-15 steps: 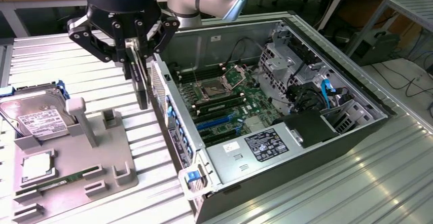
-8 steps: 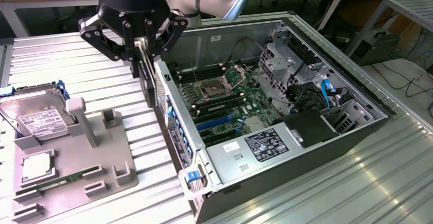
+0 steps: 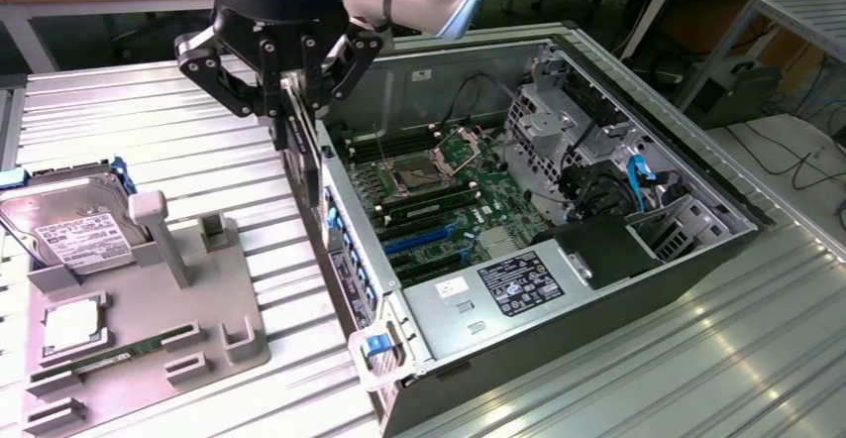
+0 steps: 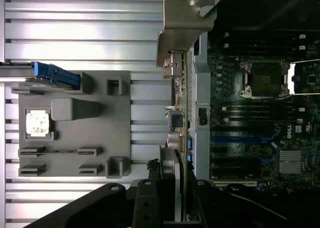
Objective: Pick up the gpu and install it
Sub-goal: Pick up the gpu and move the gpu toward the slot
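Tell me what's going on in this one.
The robot arm's end effector is shut on the gpu, holding it on edge so it hangs down at the outer wall of the open computer case. The card is not in any slot on the motherboard. On the exterior view's left, a grey fixture holds a hard drive.
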